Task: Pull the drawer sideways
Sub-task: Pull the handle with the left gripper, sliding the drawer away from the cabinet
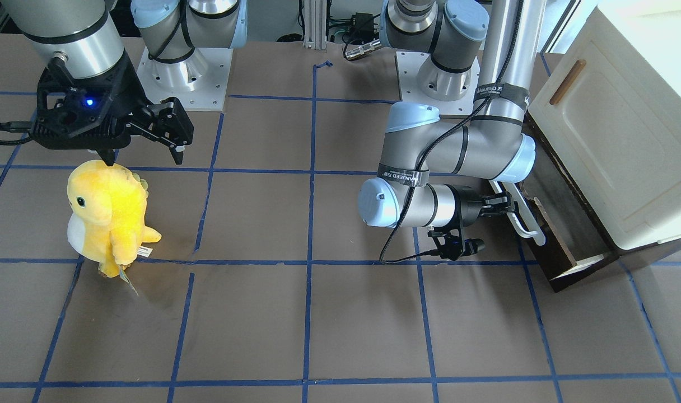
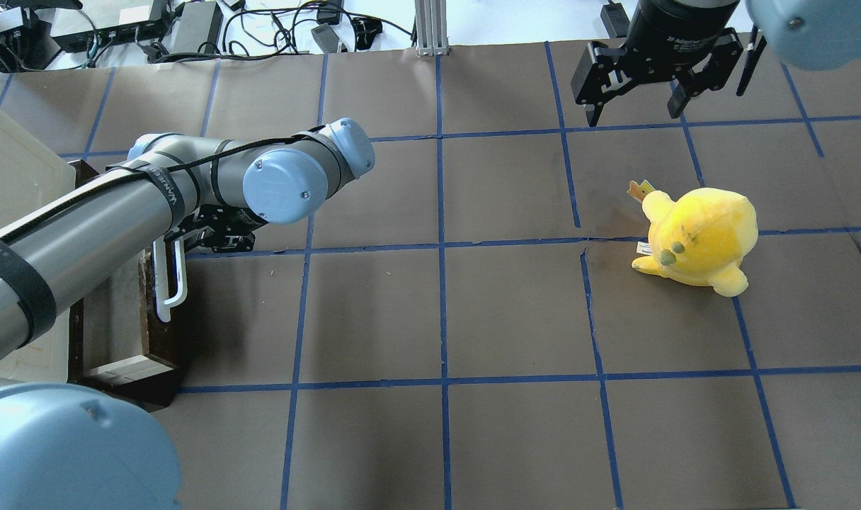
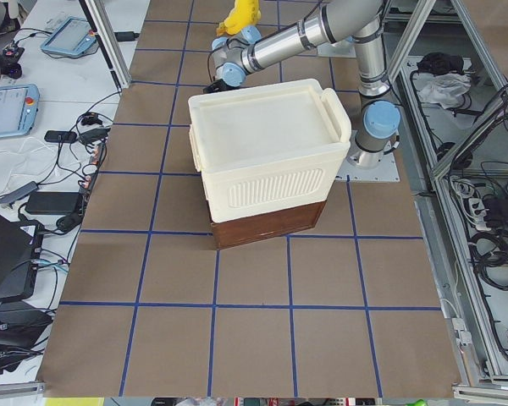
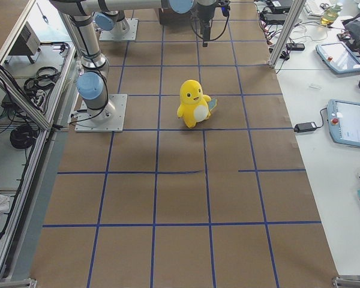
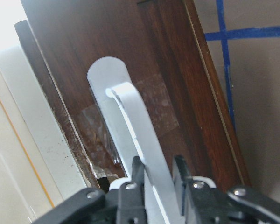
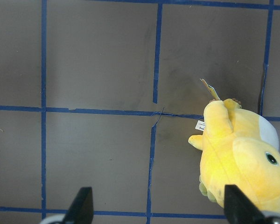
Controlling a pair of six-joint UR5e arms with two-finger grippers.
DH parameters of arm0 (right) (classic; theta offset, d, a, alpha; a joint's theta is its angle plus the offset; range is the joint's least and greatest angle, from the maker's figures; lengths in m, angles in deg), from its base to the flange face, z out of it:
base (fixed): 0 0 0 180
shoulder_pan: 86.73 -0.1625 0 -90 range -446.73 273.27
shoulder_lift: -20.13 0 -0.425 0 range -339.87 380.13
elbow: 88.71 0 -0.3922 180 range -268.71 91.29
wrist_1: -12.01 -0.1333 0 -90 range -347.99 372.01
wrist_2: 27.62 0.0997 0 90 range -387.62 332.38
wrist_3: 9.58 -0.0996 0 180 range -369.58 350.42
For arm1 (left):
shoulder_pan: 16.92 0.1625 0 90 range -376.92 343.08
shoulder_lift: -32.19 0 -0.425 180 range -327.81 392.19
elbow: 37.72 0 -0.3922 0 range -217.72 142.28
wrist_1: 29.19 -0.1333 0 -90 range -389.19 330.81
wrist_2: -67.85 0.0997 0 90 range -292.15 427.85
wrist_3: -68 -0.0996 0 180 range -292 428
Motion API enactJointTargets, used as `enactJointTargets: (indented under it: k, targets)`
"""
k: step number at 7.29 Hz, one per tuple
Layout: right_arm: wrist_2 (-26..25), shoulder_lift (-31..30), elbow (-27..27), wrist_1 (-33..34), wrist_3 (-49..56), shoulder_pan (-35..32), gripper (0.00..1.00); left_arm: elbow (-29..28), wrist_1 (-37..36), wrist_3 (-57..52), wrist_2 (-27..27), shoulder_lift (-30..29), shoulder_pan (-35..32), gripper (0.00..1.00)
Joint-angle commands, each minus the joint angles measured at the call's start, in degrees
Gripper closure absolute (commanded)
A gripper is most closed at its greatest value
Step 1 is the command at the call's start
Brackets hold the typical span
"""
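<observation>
The drawer [image 1: 556, 249] has a dark brown wooden front and a long white bar handle [image 1: 528, 221]. It stands partly out of the cream-white cabinet [image 1: 615, 129], and its pale interior [image 2: 115, 319] shows in the overhead view. My left gripper [image 1: 505, 206] is shut on the handle. The left wrist view shows its fingers [image 5: 139, 175] on both sides of the white bar [image 5: 135, 135]. My right gripper [image 1: 144, 158] is open and empty, above the table beside a yellow plush toy.
A yellow plush toy [image 2: 699, 237] stands on the brown, blue-taped table [image 2: 437, 312], just below my right gripper [image 2: 634, 113]. It also shows in the right wrist view [image 6: 242, 158]. The arm bases [image 1: 183, 73] stand at the table's back edge.
</observation>
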Motion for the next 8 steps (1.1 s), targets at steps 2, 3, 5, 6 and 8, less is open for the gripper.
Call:
enactJointTargets:
  k: [2,3,5,6,8]
  targets:
    - [0.0,0.0,0.0,0.0,0.0,0.0,0.00,-0.4,-0.1,0.0,-1.2,-0.3,-1.2,0.75]
    - [0.0,0.0,0.0,0.0,0.0,0.0,0.00,-0.6,-0.1,0.0,-1.2,-0.3,-1.2,0.74]
    - [0.0,0.0,0.0,0.0,0.0,0.0,0.00,-0.6,-0.1,-0.2,-1.2,0.2,-1.3,0.59]
    - [0.0,0.0,0.0,0.0,0.0,0.0,0.00,-0.6,-0.2,-0.9,-1.2,1.0,-1.3,0.38]
    - [0.0,0.0,0.0,0.0,0.0,0.0,0.00,-1.7,-3.7,-3.4,-7.2,1.8,-1.4,0.24]
